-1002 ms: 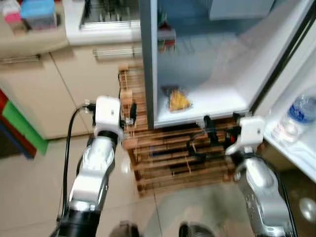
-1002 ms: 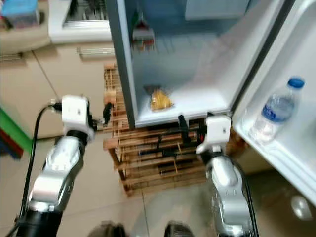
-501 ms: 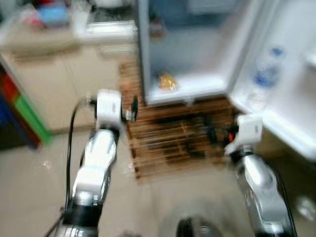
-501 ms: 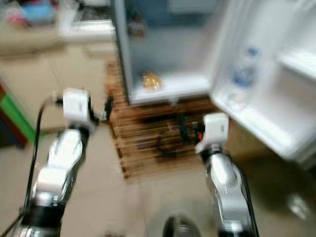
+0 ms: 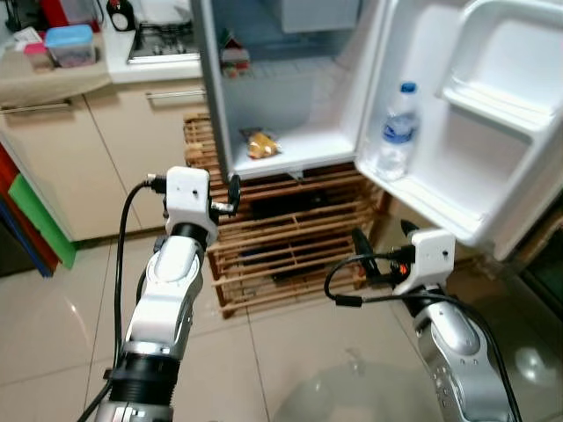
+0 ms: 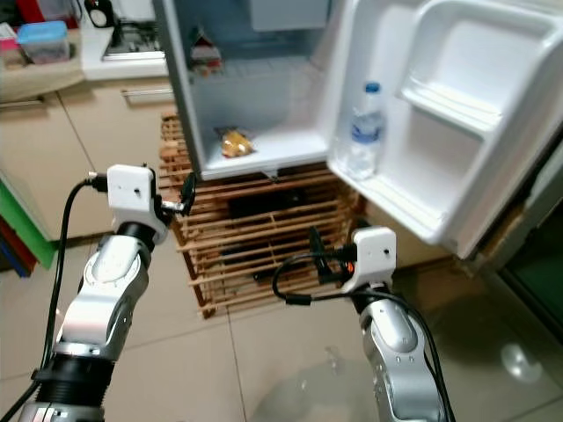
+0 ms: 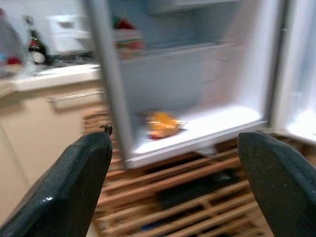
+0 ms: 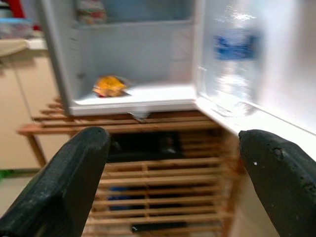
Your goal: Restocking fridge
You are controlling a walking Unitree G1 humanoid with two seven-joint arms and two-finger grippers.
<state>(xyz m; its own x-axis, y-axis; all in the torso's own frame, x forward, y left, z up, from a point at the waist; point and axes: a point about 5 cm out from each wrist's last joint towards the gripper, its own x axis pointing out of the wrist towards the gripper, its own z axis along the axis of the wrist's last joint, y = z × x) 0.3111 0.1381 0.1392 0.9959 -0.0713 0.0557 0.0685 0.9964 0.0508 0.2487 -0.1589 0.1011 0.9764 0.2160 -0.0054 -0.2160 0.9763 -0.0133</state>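
Observation:
A small white fridge (image 5: 211, 88) stands open on a wooden slatted rack (image 5: 281, 237). A yellow packet (image 5: 260, 144) lies on its bottom shelf and a red carton (image 5: 233, 57) sits on the shelf above. The door (image 5: 493, 149) swings out to the right, with a water bottle (image 5: 396, 132) upright in its lower shelf. My left gripper (image 5: 233, 189) is held up in front of the fridge's left edge, open and empty. My right gripper (image 5: 383, 242) is lower, before the rack and under the door, also open and empty.
Beige counter cabinets (image 5: 88, 149) run along the left, with a blue-lidded box (image 5: 69, 42) and a hob (image 5: 163, 44) on top. A green and red object (image 5: 35, 220) stands at the far left. A black cable (image 5: 352, 281) loops by my right wrist over the tiled floor (image 5: 290, 352).
The whole view has shifted: the fridge now looks farther off, and the door with its bottle has come fully into view. Both grippers stay open and empty.

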